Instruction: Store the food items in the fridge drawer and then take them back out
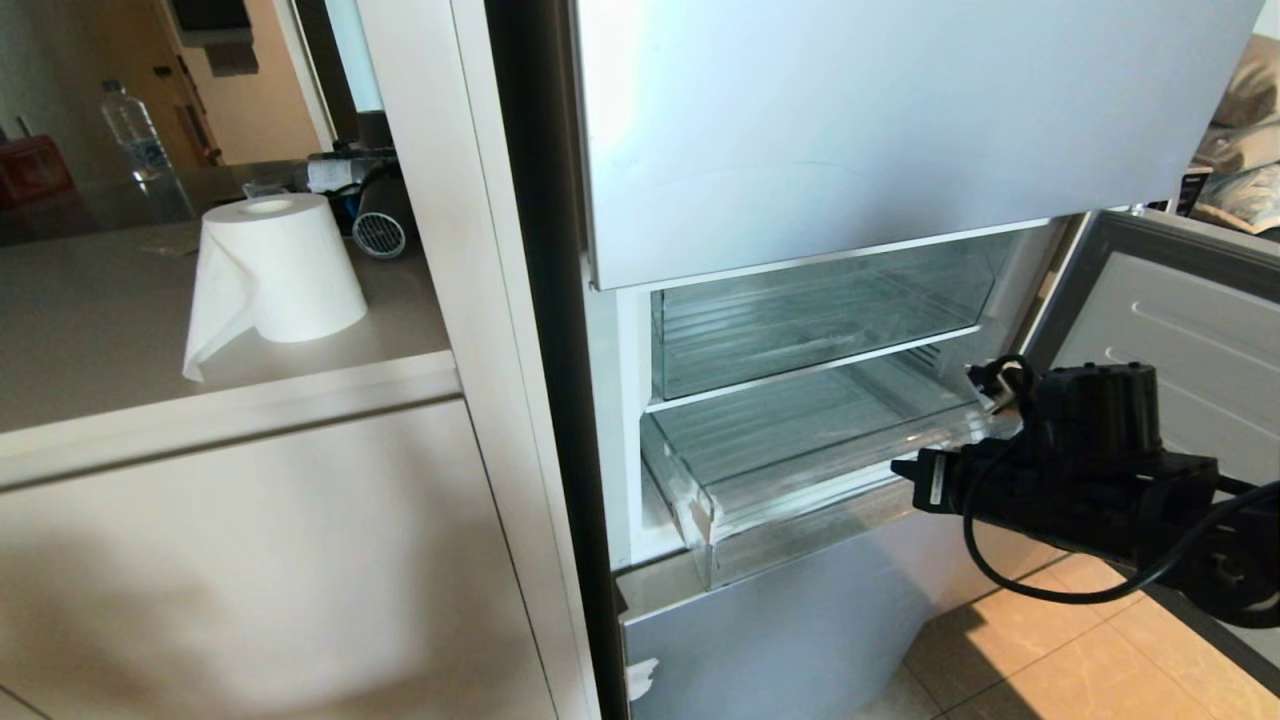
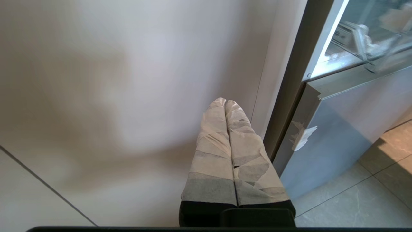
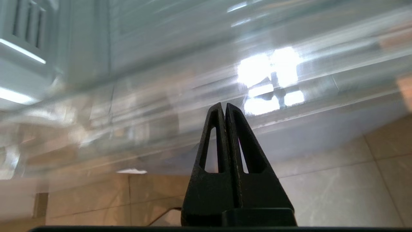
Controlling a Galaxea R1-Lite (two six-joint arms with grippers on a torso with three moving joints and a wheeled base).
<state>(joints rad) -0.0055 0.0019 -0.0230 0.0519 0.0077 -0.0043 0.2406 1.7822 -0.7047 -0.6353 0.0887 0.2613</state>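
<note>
Right hand (image 3: 225,108), clenched and empty, nears fridge drawer (image 1: 800,450) front edge; next likely hooking it; no food visible.

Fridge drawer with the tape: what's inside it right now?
Nothing shows inside the fridge drawer: only its ribbed clear bottom, no food items. The right hand, shut, sits at its front right corner and hides a bit there.

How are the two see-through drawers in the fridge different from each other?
The lower drawer is pulled partway out past the fridge front, while the upper drawer sits pushed in. The lower drawer has torn white tape at its front corner; the upper shows none. Both are clear, ribbed and hold nothing visible.
</note>
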